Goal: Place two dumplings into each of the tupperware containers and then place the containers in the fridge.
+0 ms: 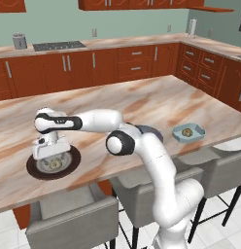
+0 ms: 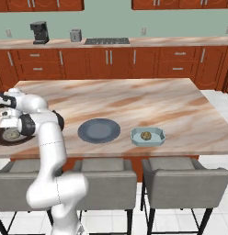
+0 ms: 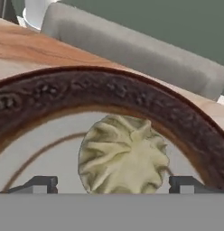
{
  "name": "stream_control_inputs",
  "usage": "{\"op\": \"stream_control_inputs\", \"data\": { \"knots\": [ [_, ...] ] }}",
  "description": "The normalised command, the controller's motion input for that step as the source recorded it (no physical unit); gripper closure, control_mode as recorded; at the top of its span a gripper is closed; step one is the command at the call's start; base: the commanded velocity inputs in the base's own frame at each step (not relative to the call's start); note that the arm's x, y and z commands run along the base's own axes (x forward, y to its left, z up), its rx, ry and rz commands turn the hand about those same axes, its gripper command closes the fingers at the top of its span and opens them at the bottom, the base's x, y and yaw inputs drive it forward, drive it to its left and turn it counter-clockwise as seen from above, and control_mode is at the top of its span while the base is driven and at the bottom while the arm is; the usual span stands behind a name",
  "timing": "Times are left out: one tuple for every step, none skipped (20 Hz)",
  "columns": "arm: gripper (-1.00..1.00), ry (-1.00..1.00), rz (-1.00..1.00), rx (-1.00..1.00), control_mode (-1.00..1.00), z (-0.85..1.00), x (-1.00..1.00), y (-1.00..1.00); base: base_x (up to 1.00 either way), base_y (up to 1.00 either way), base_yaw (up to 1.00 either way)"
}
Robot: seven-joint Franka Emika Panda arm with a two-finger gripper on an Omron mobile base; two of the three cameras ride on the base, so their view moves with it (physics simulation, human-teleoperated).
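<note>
Left base view shows the gripper (image 1: 48,154) low over the dark-rimmed plate (image 1: 35,170) at the island's near edge, with one dumpling (image 1: 187,131) already in the tupperware container (image 1: 188,133) far to its right. Right base view shows that container (image 2: 147,136) beside the empty grey-blue plate (image 2: 99,130). Hand view has the fingertips (image 3: 39,184) spread wide, unclenched, either side of a pleated dumpling (image 3: 123,155); closing off-centre could squeeze it sideways against the rim.

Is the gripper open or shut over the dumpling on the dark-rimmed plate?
Open. In the hand view the gripper has its two fingertips standing apart on either side of the dumpling, not touching it, above the dark-rimmed plate.
</note>
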Motion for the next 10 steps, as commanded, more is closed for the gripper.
{"op": "stream_control_inputs", "data": {
  "knots": [
    [-1.00,-0.28,-0.17,-0.02,-1.00,-0.21,-0.72,0.00,0.00,0.00,0.00],
    [-1.00,-0.32,-0.17,-0.01,-1.00,-0.21,-0.89,0.00,0.00,0.00,0.00],
    [-1.00,-0.34,-0.16,0.00,-1.00,-0.21,-0.96,0.00,0.00,0.00,0.00],
    [-1.00,-0.31,-0.17,0.00,-1.00,-0.21,-0.91,0.00,0.00,0.00,0.00],
    [-1.00,-0.28,-0.19,0.00,-1.00,-0.32,-0.71,0.00,0.00,0.00,0.00],
    [-1.00,-0.35,-0.17,0.00,-1.00,-0.54,-0.51,-0.16,0.00,0.00,0.00],
    [-1.00,-0.37,-0.16,0.00,-1.00,-0.63,-0.39,-0.42,0.00,0.00,0.00],
    [-1.00,-0.33,-0.15,0.00,-1.00,-0.64,-0.42,-0.66,0.00,0.00,0.00],
    [-1.00,-0.35,-0.14,0.00,-1.00,-0.76,-0.43,-0.88,0.00,0.00,0.00],
    [1.00,-0.36,-0.15,0.00,-1.00,-0.71,-0.47,-1.00,0.00,0.00,0.00]
  ]
}}
